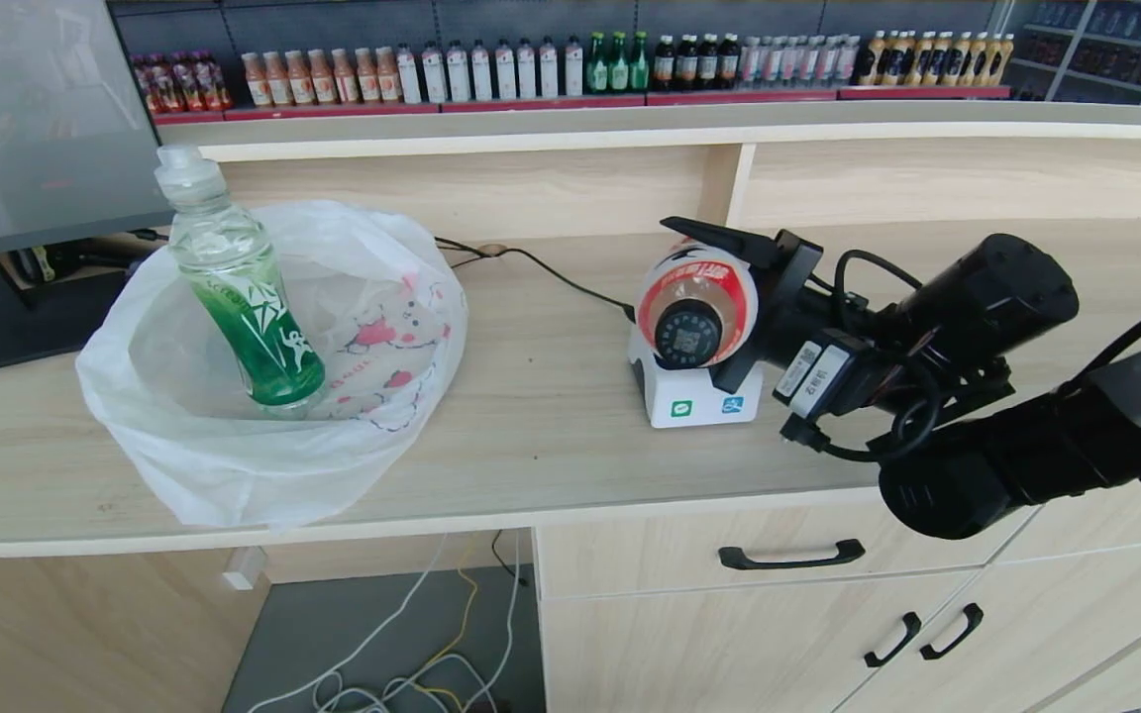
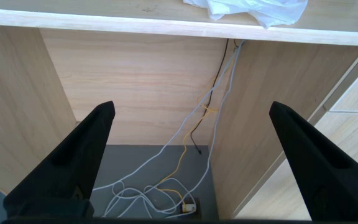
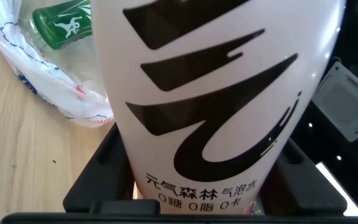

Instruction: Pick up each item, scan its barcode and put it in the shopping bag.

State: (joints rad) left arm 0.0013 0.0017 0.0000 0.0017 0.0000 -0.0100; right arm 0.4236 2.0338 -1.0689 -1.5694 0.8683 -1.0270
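I've got a light wood counter (image 1: pixel 531 416) here with a raised ledge (image 1: pixel 630 124) along its back edge. Dark monitor (image 1: pixel 36 109) at the back left corner, thin black cable (image 1: pixel 551 275) snaking across the back middle. Under the front edge, right side, drawers (image 1: pixel 630 564) with black handles (image 1: pixel 790 557). In the open bay left of them, white and yellow wires (image 1: pixel 412 663) lie tangled on the floor. Behind the ledge, a long row of drink bottles (image 1: pixel 570 64) on a shelf.
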